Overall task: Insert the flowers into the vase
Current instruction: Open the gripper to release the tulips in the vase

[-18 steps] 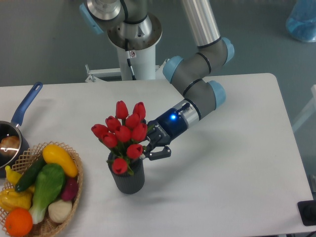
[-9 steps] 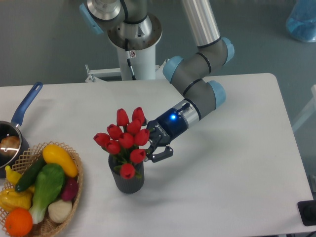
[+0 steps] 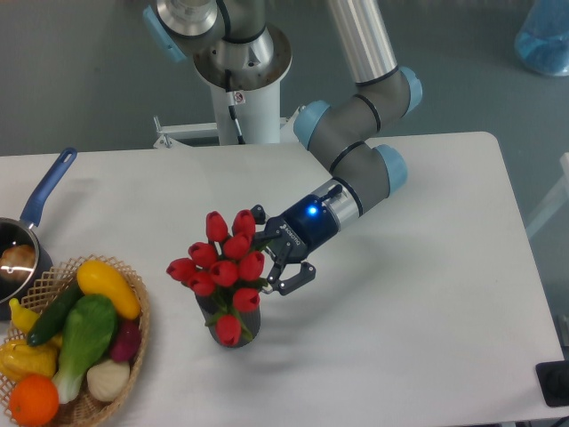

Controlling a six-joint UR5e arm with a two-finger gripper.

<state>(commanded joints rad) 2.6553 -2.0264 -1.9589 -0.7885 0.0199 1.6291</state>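
On white table (image 3: 400, 294), red-budded flowers (image 3: 222, 262) fill the ribbed grey vase (image 3: 233, 331); fingers (image 3: 307, 271) spread open, empty.

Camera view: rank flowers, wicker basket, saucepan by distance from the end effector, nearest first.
1. Flowers, right at the end effector, on its left in the picture.
2. Wicker basket, lower left.
3. Saucepan, far left edge.

Flowers (image 3: 222, 267) in vase (image 3: 233, 331) mid-table (image 3: 427, 285), gripper (image 3: 274, 253) just right of them, basket (image 3: 124, 356) front left, saucepan (image 3: 27, 236) behind the basket at left edge
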